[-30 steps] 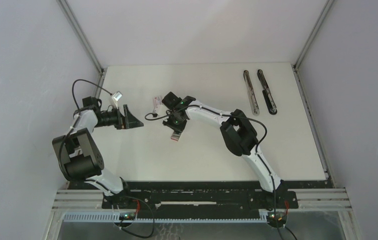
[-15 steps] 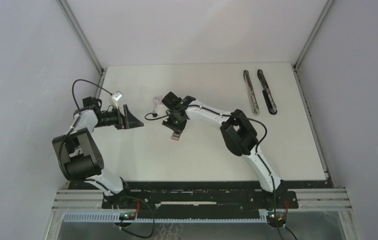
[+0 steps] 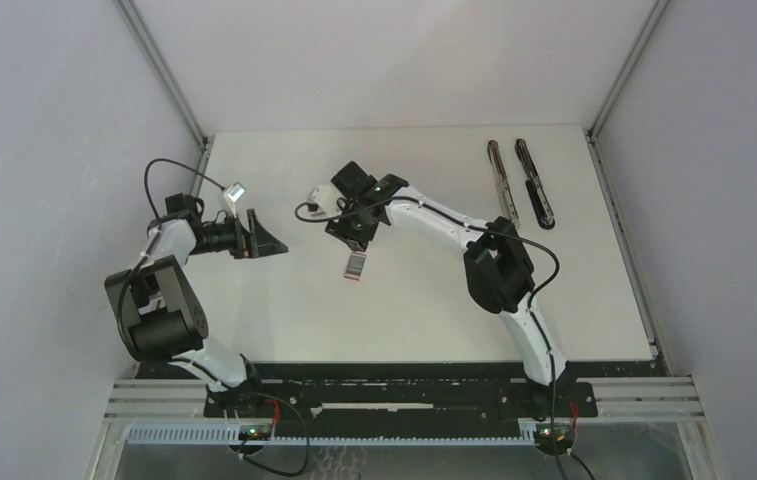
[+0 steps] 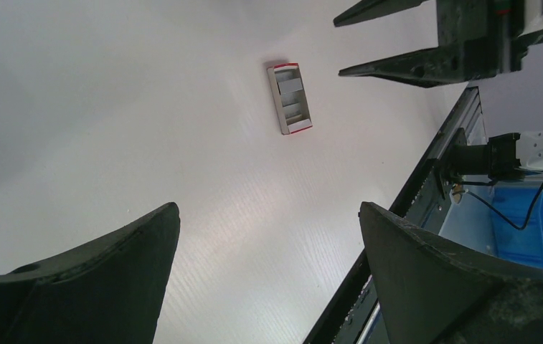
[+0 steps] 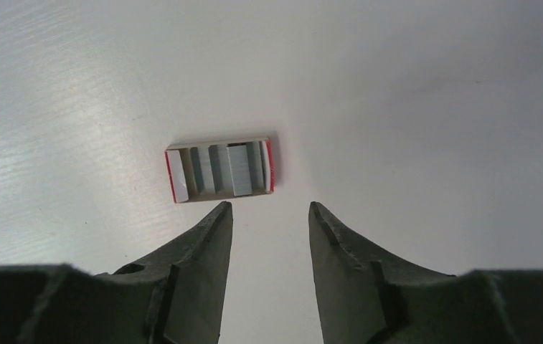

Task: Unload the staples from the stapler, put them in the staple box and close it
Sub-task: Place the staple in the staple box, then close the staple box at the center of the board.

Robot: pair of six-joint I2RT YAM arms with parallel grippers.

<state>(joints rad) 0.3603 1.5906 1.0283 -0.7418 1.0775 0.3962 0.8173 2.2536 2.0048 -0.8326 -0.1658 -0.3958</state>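
The stapler lies opened out at the back right as two long parallel parts, one silvery (image 3: 502,185) and one black and silver (image 3: 534,183). A small white-and-red box (image 3: 354,266) lies open on the table (image 3: 434,290). Grey staple strips (image 5: 239,168) lie inside the box (image 5: 219,170). My right gripper (image 5: 268,206) is open and empty, its tips just short of the box; in the top view it (image 3: 352,238) hangs behind the box. My left gripper (image 4: 268,208) is open and empty, well to the left (image 3: 266,240). The box (image 4: 289,108) also shows in its view.
The right gripper's fingers (image 4: 412,68) show at the top right of the left wrist view. The table's near edge and a black rail (image 4: 397,222) run along the right there. Grey walls close in the table on three sides.
My right gripper has drawn back from over the box towards the far side and turned a little. The box stays where it was. The left arm has not moved.
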